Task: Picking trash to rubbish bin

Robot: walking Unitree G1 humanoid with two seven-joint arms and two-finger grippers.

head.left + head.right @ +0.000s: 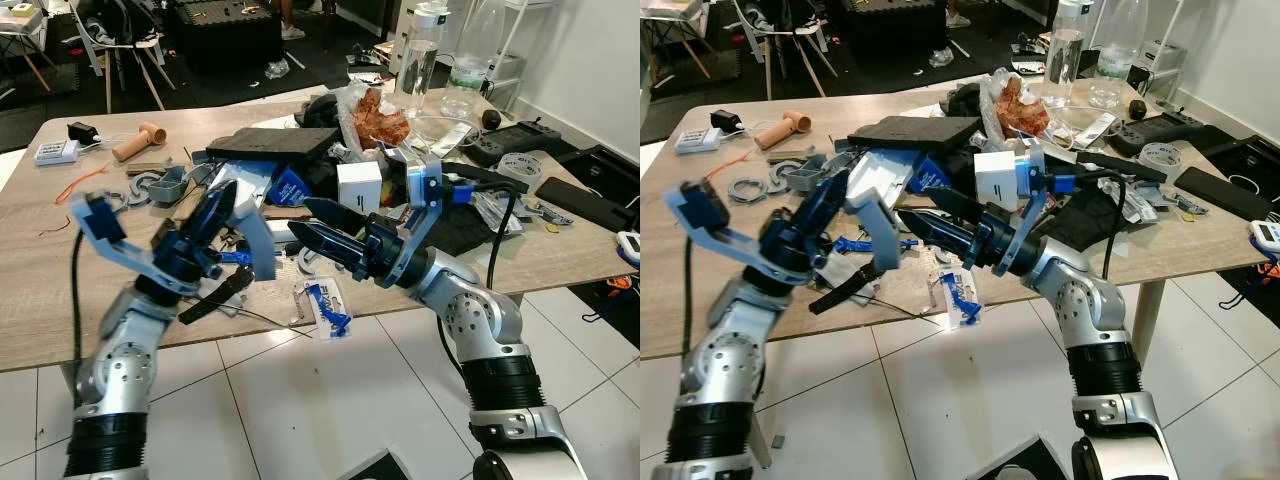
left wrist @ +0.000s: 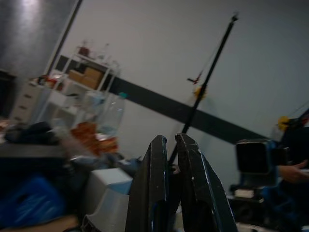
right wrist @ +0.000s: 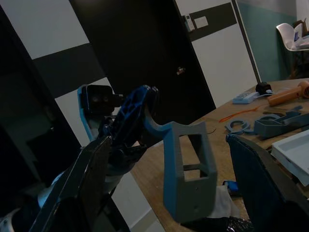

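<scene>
- Left gripper [image 1: 232,235] raised over the near edge of the table [image 1: 30,290], fingers [image 2: 159,193] closed on a grey printed bracket part that hangs from them.
- Right gripper [image 1: 312,227] level with it and just to its right, fingers spread apart, empty, tips pointing toward the left gripper.
- Directly below and between the two: a torn white-and-blue wrapper [image 1: 326,305] lying at the table's near edge, partly overhanging. Judged the likeliest trash item in reach.
- Beyond the right gripper: small white box [image 1: 358,186], blue packet [image 1: 290,187], black flat case [image 1: 272,143].
- Farther out: crumpled clear bag with orange contents [image 1: 374,118], two clear bottles [image 1: 415,60], tape roll [image 1: 519,165].
- Beyond the left gripper, toward the far left corner: grey printed rings [image 1: 130,196], tan cylinder [image 1: 139,141], white adapter [image 1: 56,151].
- Rubbish bin: cannot tell where it stands.
- Risk: grippers close together, tips nearly facing; any inward move could knock one into the other.
- Risk: wrapper flat and thin at the edge; a downward push could slide it off onto the floor tiles [image 1: 330,400] instead of pinching it.
- Risk: a thin wire [image 1: 270,320] trails beside the wrapper; could snag in a closing grip and drag neighbouring clutter.
</scene>
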